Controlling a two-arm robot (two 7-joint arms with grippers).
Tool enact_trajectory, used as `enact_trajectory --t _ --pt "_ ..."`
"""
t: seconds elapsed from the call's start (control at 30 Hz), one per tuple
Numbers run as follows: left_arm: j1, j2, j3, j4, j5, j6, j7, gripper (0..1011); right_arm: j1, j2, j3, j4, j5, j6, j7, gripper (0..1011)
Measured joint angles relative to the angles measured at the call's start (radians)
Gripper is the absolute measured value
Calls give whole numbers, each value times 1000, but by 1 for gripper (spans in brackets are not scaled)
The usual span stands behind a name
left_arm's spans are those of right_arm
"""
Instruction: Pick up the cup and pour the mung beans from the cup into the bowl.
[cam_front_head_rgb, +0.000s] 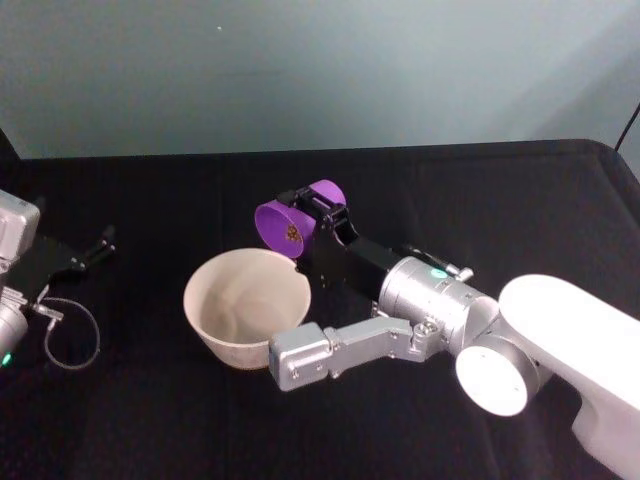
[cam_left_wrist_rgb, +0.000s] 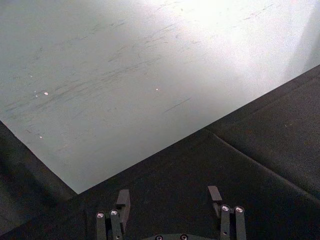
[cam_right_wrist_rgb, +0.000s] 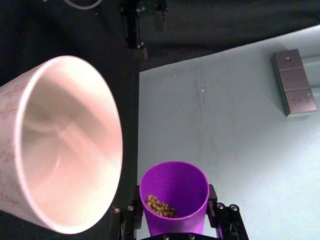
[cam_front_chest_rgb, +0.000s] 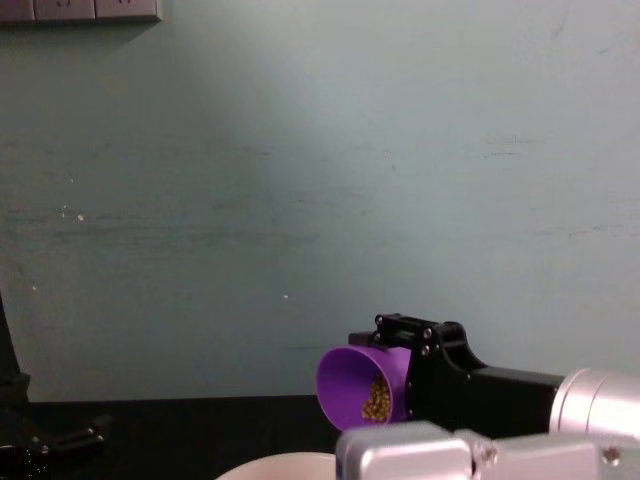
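Smooth matt purple plastic cup (cam_front_head_rgb: 276, 222), smooth pale bowl (cam_front_head_rgb: 214, 336) with soft sheen, matt black cloth (cam_front_head_rgb: 500, 200)

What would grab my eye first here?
The purple cup, tipped on its side at the far rim of the white bowl, with mung beans pooled near its mouth. The right gripper holds it, jaws shut on its sides; the bowl on the black table looks empty. The left gripper lies open at the table's left.
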Motion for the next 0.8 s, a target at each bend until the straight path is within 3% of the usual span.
enact_trajectory --t 0.57,0.8 --pt "0 0 0 0 0 0 0 1011 -1 -2 -28 37 -180 -7 -69 735" --pt "0 0 0 0 0 0 0 1011 -2 -6 -31 47 -225 -11 -82 735"
